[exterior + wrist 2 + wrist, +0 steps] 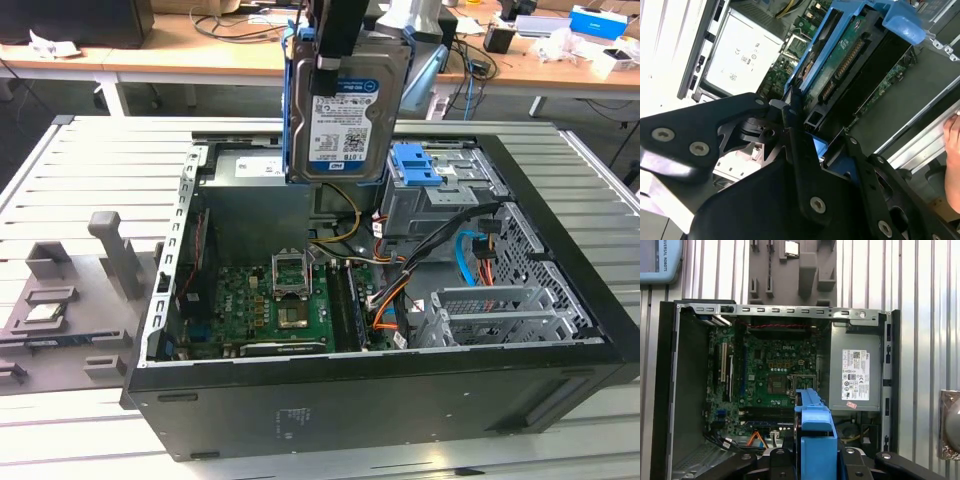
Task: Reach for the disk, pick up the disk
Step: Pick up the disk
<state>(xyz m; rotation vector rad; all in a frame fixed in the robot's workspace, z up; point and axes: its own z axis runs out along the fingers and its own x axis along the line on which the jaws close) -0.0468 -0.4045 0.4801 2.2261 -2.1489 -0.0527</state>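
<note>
In the exterior view the gripper pinches the disk upright above the computer case, in the second wrist view it clamps the blue rail, seemingly a sound hold for something stiff, dense and shock-sensitive, and in the first wrist view that rail sits over the motherboard.

Exterior view: bright, even light; the disk clearly lit, computer case interior in soft shadow. Second wrist view: table overexposed white.

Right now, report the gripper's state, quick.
Gripper: closed on the disk, holding it above the open computer case.
</note>
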